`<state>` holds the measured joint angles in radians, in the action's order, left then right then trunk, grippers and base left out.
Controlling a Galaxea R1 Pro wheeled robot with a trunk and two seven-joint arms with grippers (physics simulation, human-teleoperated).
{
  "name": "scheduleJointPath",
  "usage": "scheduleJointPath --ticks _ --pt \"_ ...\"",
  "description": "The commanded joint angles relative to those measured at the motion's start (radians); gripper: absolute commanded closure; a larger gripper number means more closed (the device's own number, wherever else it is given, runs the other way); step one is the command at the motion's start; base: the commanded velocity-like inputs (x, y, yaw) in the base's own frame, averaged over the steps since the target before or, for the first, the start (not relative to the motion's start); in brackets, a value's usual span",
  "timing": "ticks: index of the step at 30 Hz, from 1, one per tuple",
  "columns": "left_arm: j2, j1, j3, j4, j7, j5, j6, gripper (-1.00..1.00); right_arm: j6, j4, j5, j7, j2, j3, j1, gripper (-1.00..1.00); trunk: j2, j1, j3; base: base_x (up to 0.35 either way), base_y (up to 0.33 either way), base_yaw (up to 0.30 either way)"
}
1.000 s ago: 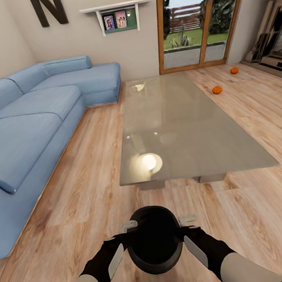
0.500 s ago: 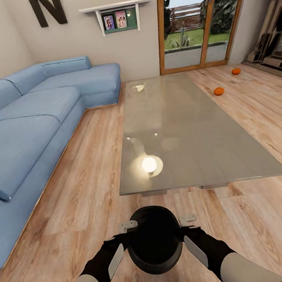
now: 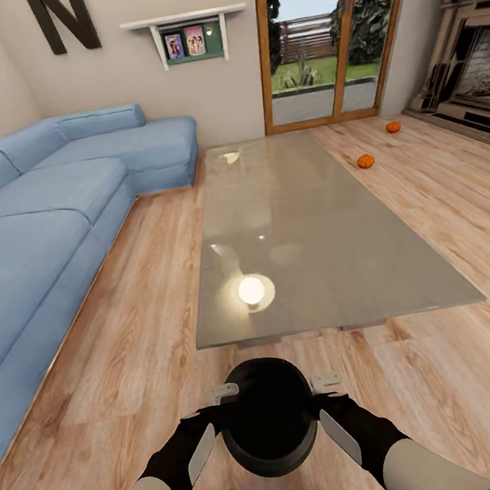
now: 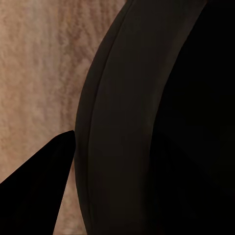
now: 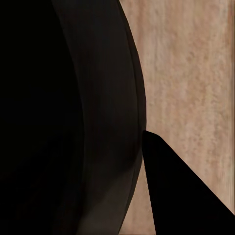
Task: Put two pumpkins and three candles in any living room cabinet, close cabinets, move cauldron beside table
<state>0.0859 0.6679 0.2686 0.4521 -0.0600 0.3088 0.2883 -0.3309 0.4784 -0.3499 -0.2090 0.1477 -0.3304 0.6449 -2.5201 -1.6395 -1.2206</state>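
The round black wide-mouthed cauldron (image 3: 268, 416), smooth and matte, hangs low at 6 o'clock in the head view, clamped between the left end effector (image 3: 223, 394) and the right end effector (image 3: 326, 382), which press on its opposite sides. In the left wrist view the cauldron's dark curved wall (image 4: 147, 127) sits against one black finger (image 4: 34, 191); the right wrist view shows the same wall (image 5: 73, 117) beside a finger (image 5: 181, 196). Whether each end effector's own fingers are clenched or released, I cannot tell.

Just beyond the cauldron at 12 o'clock lies the low rectangular coffee table with a greyish glassy surface (image 3: 336, 261), mirroring a lamp glare. Two small orange ribbed pumpkins rest on the light wood plank floor (image 3: 131, 329) at 1 o'clock: the nearer pumpkin (image 3: 365, 161) beside the table's far right edge, the farther pumpkin (image 3: 393, 126) near the brick fireplace (image 3: 480, 75).

Compared with half a second ago, the whole view has swung, so the blue fabric corner sofa (image 3: 39, 217) at 10 o'clock shows less of itself; the cauldron sits as before between the arms.

Bare floor runs along both long table edges, wider on the right.
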Motion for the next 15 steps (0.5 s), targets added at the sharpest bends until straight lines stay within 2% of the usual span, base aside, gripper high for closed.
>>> scheduleJointPath --ticks 1,5,15 --pt "-0.017 0.001 0.015 0.004 -0.007 0.028 0.003 1.0 0.001 0.002 -0.041 -0.001 -0.002 -0.018 0.001 1.0 0.0 0.0 -0.001 0.253 0.0 -0.016" --pt "-0.017 0.001 0.015 0.005 -0.006 0.028 0.003 1.0 0.001 0.002 -0.041 -0.001 -0.002 -0.018 0.001 1.0 0.0 0.0 0.0 0.15 0.0 -0.007" --pt "-0.017 0.001 0.015 0.005 -0.007 0.027 0.003 1.0 0.001 0.002 -0.041 -0.001 -0.002 -0.018 0.001 1.0 0.0 0.0 0.0 0.012 0.0 -0.001"
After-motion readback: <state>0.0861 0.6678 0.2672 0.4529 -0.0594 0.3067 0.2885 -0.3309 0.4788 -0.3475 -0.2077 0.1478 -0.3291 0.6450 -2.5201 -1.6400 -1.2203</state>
